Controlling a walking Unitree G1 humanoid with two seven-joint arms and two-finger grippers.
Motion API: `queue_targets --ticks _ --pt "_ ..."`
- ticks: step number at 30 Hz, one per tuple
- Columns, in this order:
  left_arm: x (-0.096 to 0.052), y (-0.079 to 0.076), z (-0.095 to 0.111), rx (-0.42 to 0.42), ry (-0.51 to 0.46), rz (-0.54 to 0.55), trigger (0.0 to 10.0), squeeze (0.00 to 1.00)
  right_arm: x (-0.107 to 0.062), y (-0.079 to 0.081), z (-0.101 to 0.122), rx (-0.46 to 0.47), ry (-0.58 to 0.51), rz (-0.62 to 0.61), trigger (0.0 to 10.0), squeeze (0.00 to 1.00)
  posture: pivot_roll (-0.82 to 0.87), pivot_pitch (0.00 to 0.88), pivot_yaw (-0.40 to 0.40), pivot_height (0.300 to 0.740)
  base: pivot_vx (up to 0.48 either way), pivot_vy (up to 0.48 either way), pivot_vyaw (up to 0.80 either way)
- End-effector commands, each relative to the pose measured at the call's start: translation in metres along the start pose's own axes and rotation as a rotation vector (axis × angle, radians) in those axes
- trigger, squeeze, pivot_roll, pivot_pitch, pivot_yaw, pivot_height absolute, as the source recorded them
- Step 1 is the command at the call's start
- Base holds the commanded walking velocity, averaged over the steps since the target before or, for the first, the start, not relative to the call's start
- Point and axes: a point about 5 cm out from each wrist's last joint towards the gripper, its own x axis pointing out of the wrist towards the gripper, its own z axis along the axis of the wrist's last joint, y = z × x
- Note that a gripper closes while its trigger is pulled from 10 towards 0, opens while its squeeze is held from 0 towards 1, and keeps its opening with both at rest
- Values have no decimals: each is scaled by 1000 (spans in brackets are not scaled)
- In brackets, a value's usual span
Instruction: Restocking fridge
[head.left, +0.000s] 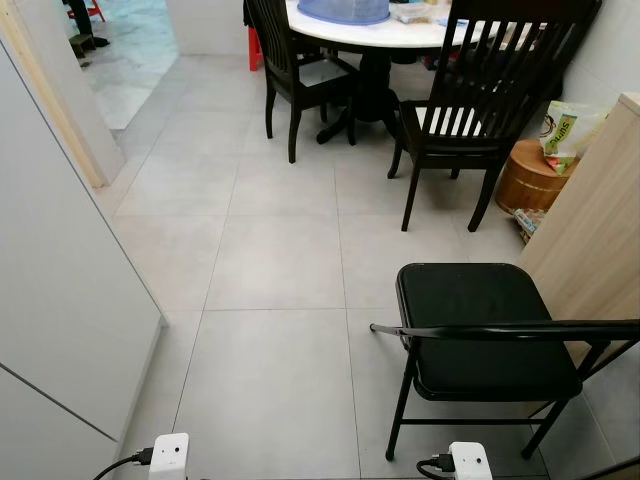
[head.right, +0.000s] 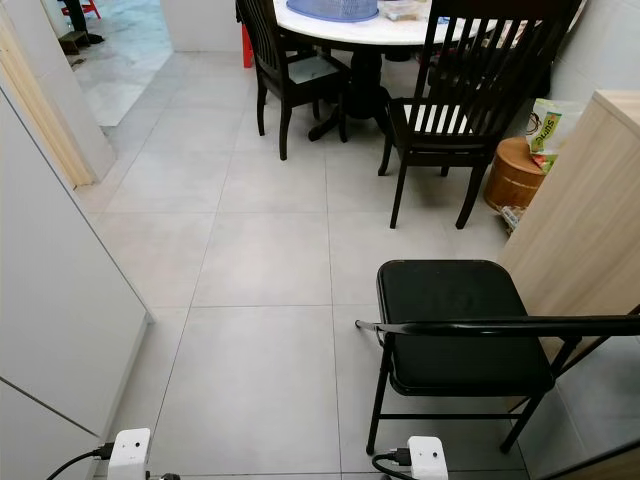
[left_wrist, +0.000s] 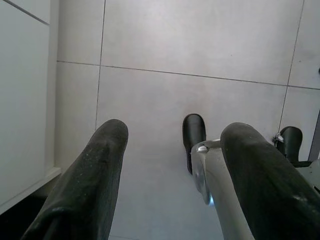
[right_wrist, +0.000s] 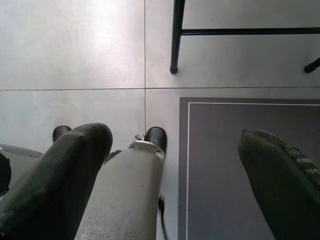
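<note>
Open tiled floor (head.left: 270, 260) ahead; folding chair (head.left: 480, 330) blocks right, white panel (head.left: 60, 300) left.

Both arms hanging low, left gripper (left_wrist: 170, 175) pointing down at the floor with fingers (left_wrist: 90, 185) spread apart, right gripper (right_wrist: 175, 175) likewise pointing down, fingers (right_wrist: 55, 175) wide apart, nothing held, black feet below

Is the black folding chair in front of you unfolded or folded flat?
Unfolded. The black folding chair stands on the tiled floor with its seat level and bare, legs spread, backrest bar nearest the camera.
</note>
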Motion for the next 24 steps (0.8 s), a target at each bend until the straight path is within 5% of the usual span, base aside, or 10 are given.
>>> queue_targets --ticks 1,10,24 --pt "0 1 -3 6 16 -5 10000 0 0 1 0 17 3 3 10000 0 -33 0 -6 740 0 0 0" --pt "0 1 -1 -19 9 4 10000 0 1 2 6 -29 -8 14 10000 0 -27 0 -15 740 0 0 0" --pt "0 0 0 -33 12 16 10000 0 1 1 7 -74 16 28 10000 0 -10 0 -23 740 0 0 800"
